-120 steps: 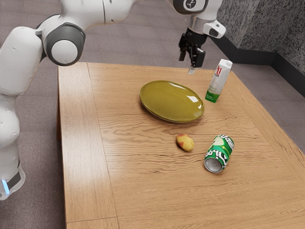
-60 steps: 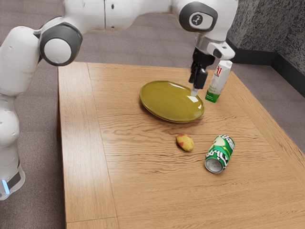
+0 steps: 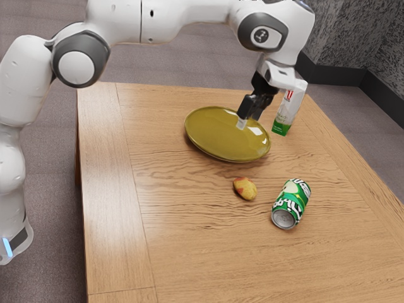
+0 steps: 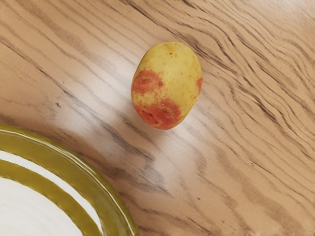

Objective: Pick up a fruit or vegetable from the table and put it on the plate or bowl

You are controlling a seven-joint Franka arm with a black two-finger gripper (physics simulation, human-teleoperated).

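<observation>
While the gripper [image 3: 242,121] hangs low over the olive-green plate [image 3: 208,132], I can't tell from this angle whether it's open or closed. The potato [image 3: 245,188], yellow with red blotches, lies on the wooden table [image 3: 158,221] near the plate's rim, with bare wood between them. A green soda can [image 3: 290,203] lies on its side beside the potato, and a juice carton [image 3: 285,118] stands upright just beyond the plate.
</observation>
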